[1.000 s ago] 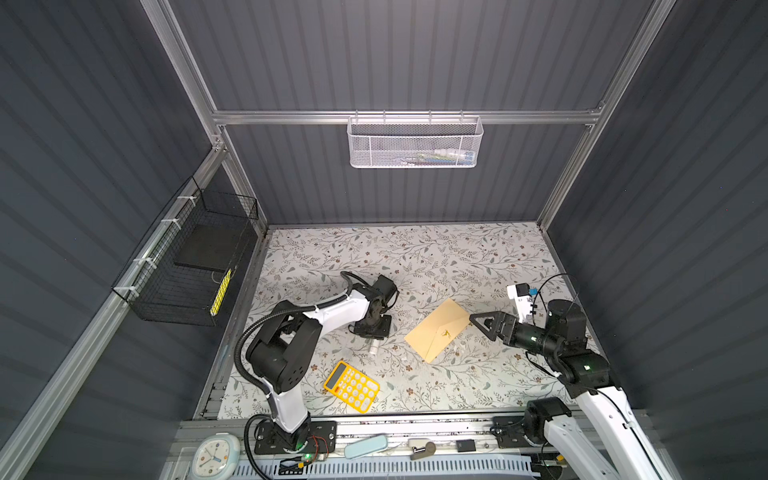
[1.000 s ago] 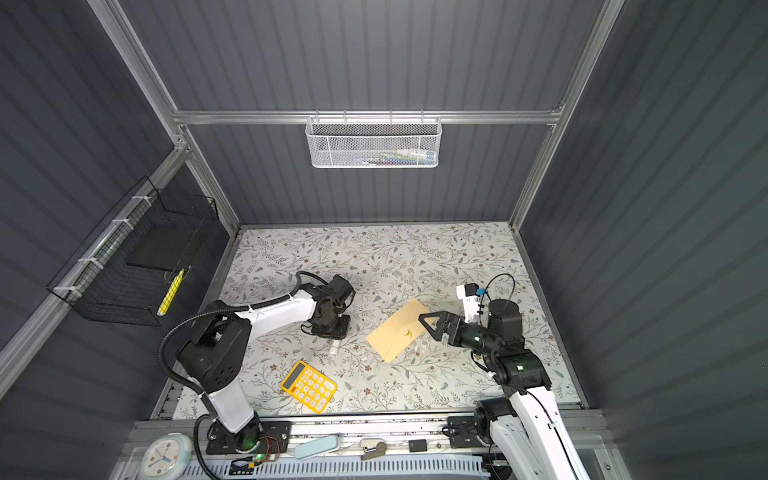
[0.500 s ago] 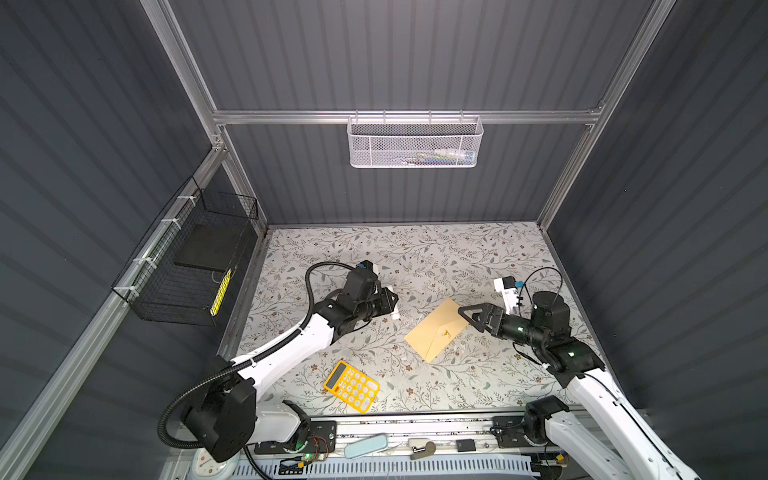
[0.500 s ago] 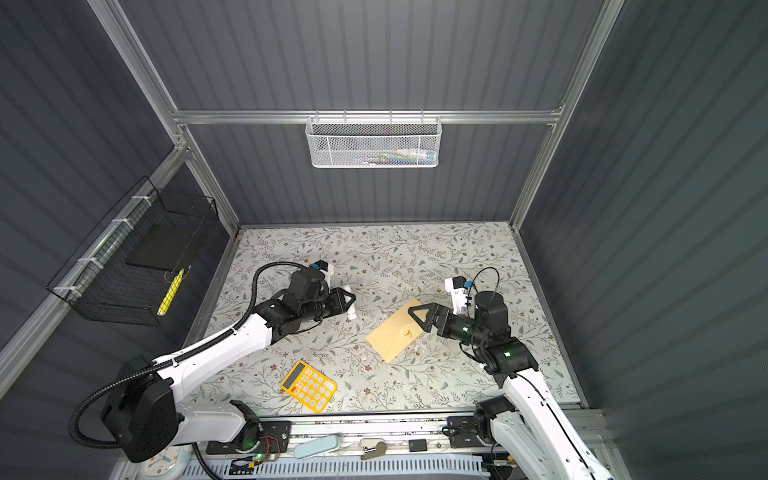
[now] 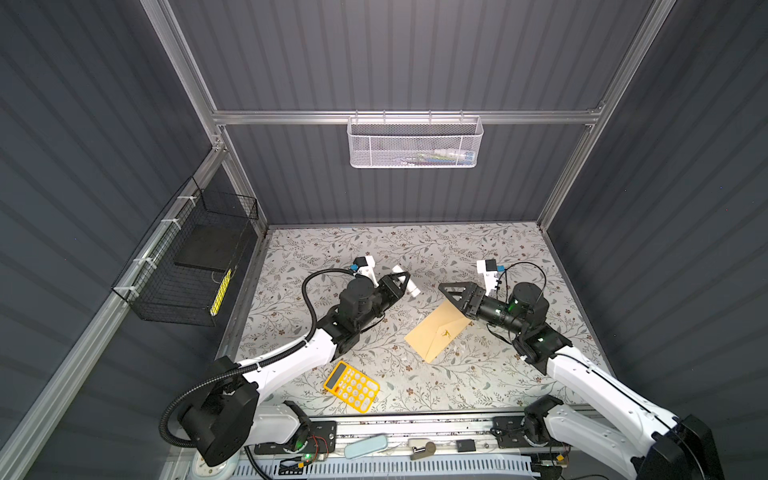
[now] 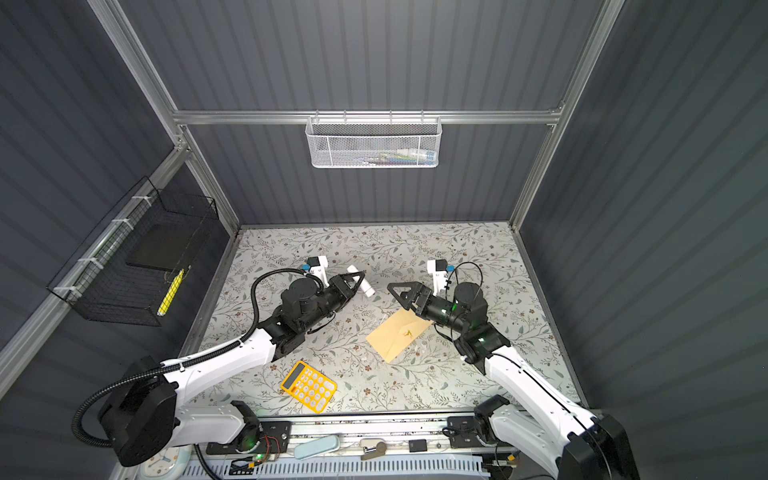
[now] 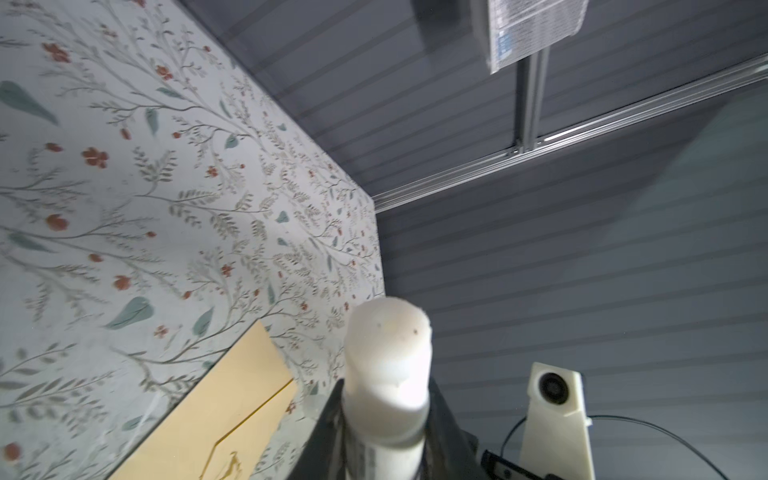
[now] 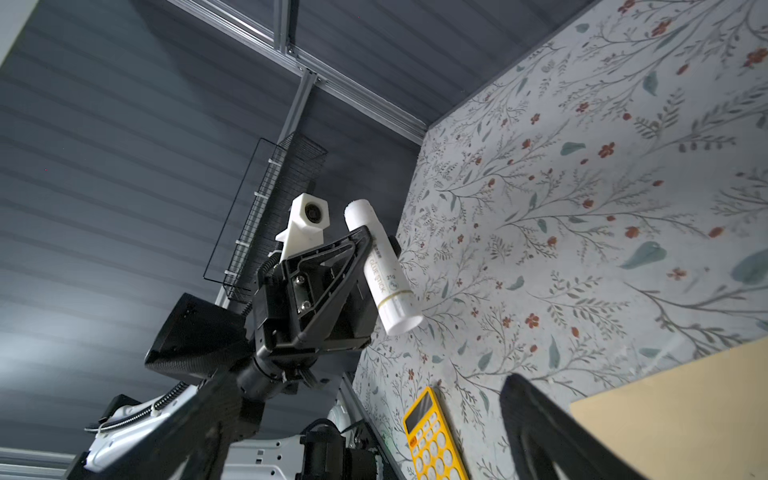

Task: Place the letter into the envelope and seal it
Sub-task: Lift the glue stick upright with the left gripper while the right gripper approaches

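Flat on the table (image 5: 419, 245), the tan kraft-paper envelope (image 5: 436, 334) looks light and limp — pinch a corner. Left claw (image 5: 402, 277) clamps a white glue-stick tube (image 5: 410, 284); right claw (image 5: 451, 297) gapes.

top views: overhead, whole table (image 5: 415, 245) | wrist views: close, share envelope (image 7: 216, 415)

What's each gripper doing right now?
Left gripper: shut on the glue stick.
Right gripper: open, holding nothing, by the envelope.
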